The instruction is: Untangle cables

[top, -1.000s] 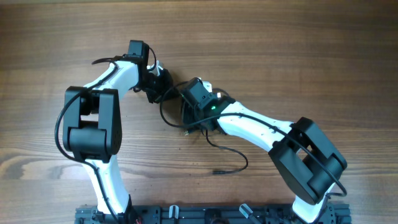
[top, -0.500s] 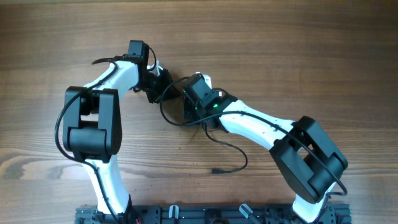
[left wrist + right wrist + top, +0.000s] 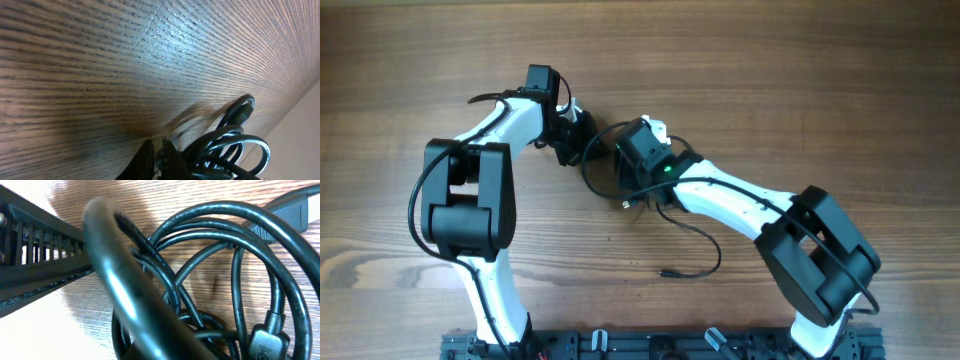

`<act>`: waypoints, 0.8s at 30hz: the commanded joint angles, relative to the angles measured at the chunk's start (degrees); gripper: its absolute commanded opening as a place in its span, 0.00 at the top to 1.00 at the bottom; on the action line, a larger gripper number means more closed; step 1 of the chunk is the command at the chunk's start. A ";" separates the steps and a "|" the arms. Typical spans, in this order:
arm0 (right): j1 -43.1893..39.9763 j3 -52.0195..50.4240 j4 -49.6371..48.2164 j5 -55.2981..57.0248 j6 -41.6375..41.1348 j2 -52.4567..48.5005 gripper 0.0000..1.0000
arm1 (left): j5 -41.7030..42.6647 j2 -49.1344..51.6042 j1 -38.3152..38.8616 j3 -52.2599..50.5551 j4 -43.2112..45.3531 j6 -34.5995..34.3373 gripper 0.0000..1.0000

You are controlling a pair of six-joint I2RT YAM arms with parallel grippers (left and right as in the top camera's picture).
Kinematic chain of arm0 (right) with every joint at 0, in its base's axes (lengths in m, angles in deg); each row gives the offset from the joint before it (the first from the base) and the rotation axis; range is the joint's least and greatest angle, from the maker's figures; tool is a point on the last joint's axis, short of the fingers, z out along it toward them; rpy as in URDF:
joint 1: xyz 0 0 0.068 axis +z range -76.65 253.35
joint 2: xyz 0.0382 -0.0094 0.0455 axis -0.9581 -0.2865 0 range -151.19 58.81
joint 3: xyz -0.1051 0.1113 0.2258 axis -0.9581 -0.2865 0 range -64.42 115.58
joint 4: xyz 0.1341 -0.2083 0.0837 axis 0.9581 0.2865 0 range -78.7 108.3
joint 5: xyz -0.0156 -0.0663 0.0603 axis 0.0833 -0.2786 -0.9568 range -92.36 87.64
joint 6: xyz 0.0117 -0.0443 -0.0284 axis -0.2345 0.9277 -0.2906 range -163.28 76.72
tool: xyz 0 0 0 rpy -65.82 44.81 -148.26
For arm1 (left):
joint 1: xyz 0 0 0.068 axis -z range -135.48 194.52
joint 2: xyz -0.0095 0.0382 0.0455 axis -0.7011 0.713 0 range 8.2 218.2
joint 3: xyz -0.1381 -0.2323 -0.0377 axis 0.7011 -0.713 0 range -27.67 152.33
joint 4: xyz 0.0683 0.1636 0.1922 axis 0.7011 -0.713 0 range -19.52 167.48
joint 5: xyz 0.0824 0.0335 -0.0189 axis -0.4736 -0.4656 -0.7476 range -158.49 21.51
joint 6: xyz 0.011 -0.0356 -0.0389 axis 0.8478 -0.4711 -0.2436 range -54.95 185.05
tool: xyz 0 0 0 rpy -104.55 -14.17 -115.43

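Nearest the arm bases, a loose plug end [image 3: 666,272] trails free on the wooden table [image 3: 820,80], so that strand looks like the one to draw out. Beyond it the right gripper [image 3: 626,178] sits at the knotted cables [image 3: 595,148]. Its wrist view shows only crowded loops, so I cannot tell whether its jaws grip anything. Farther off, the left gripper [image 3: 574,140] looks clenched on the bunch's far edge, fingertips [image 3: 148,159] pressed nearly together. Best to anchor there and pull one loop away slowly, low to the wood, watching for snagged plugs.
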 commanded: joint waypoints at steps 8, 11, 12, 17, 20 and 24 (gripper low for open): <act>-6.78 0.24 0.37 -19.28 5.57 8.31 0.96 | 23.52 0.57 -1.92 -0.28 0.90 18.53 0.66; -10.21 0.24 0.68 -23.80 9.86 8.31 0.96 | 27.02 0.57 -3.26 -0.31 0.28 21.09 0.58; -11.17 0.24 0.68 -26.32 12.44 8.26 0.96 | 27.45 0.57 -3.69 -0.31 0.22 21.24 0.56; -13.31 0.22 1.64 -30.36 15.58 8.22 0.96 | 31.30 0.57 -4.15 -0.31 -0.72 24.28 0.49; -13.60 0.22 3.65 -24.90 15.19 8.20 0.96 | 34.14 0.57 -4.15 -0.31 -1.40 26.73 0.48; -13.53 0.20 3.89 -25.68 15.08 8.20 0.95 | 34.86 0.57 -3.58 -0.31 -1.44 26.97 0.45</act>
